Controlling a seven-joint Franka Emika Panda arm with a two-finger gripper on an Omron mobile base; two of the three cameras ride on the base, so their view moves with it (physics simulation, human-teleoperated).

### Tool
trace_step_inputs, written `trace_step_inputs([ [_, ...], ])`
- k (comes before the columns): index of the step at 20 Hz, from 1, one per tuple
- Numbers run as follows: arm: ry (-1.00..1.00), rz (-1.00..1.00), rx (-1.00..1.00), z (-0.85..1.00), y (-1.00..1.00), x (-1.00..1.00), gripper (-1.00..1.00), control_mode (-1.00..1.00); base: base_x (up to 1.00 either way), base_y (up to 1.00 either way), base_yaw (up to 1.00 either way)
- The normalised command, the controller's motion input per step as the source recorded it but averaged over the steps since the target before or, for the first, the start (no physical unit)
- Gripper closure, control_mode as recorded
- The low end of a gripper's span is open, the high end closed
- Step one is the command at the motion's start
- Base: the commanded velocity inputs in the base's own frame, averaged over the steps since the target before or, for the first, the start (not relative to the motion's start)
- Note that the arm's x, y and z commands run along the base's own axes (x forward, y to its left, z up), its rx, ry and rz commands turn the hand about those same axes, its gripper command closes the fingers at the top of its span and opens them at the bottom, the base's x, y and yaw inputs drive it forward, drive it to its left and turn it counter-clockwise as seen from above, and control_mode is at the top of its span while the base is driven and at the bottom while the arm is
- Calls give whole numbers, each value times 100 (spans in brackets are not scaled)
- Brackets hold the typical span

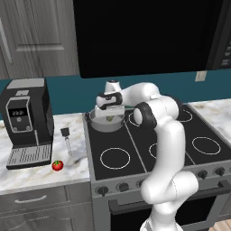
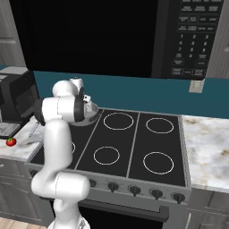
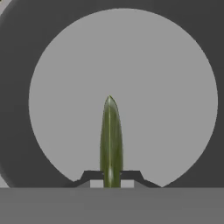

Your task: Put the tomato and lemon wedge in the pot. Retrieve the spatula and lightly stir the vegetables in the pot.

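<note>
Left base view
gripper [image 1: 109, 118]: above pot, pointing down into it, pinching the wedge
wedge [image 1: 110, 119]: green-yellow sliver between the fingertips, just over the pot's inside
pot [image 1: 100, 123]: grey, on stove's back left burner, near the stove's left edge
tomato [image 1: 57, 165]: red, on counter near its front edge, left of stove, just in front of coffee machine's tray corner
spatula [image 1: 67, 138]: black head, pale handle, flat on counter between coffee machine and stove's left edge, head toward the back
coffee machine [image 1: 25, 122]: dark, at counter's back left
stove [image 1: 180, 149]: black top with white burner rings, knobs along the front

Right base view
pot [image 2: 93, 113]: rim peeking out behind arm, at stove's back left corner
tomato [image 2: 11, 142]: on counter near its front edge, left of stove
spatula [image 2: 33, 129]: only pale handle visible, behind arm, near stove's left edge
microwave [image 2: 192, 38]: over stove, keypad on its right side

Hand view
fingers [image 3: 93, 176]: pressed together on the wedge's lower end
wedge [image 3: 111, 138]: seen edge-on, slim green sliver upright between the tips
pot [image 3: 131, 78]: round grey floor directly under the wedge, dark wall around it
</note>
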Motion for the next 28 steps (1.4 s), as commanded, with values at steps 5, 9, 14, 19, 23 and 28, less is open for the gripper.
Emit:
trace_step_inputs([
  [5, 4, 0, 0, -25, 0, 4, 100, -100, 0, 0, 0],
  [9, 0, 0, 0, 0, 0, 0, -100, -100, 0, 0, 0],
  [14, 0, 0, 0, 0, 0, 0, -100, -100, 0, 0, 0],
  [19, 0, 0, 0, 14, 0, -24, -100, -100, 0, 0, 0],
  [23, 0, 0, 0, 22, -2, -57, -100, -100, 0, 0, 0],
  [28, -3, 0, 0, 15, 0, -48, -100, -100, 0, 0, 0],
])
